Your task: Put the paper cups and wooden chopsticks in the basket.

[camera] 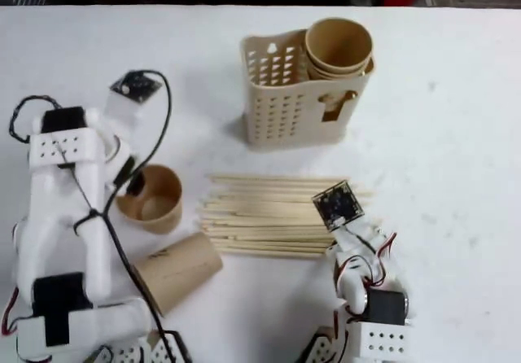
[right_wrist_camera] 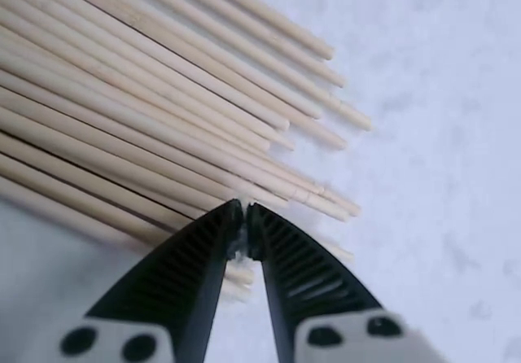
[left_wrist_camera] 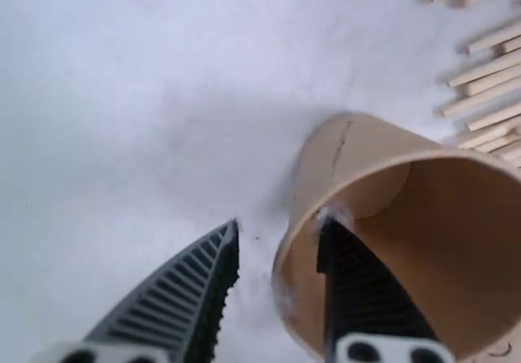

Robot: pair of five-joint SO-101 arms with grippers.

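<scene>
My left gripper [left_wrist_camera: 278,225] stands apart astride the rim of the paper cup [left_wrist_camera: 391,184], one finger inside and one outside. The cup sits just left of the chopsticks [camera: 260,216], nearer than the basket [camera: 285,102]. A careless squeeze could buckle that thin wall or tip the cup. My right gripper [right_wrist_camera: 244,208], tips together at the pile's right end, might scatter the sticks.

Cups [camera: 338,45] in basket [camera: 285,107], chopsticks [camera: 260,216] heaped on table [camera: 456,135]
</scene>
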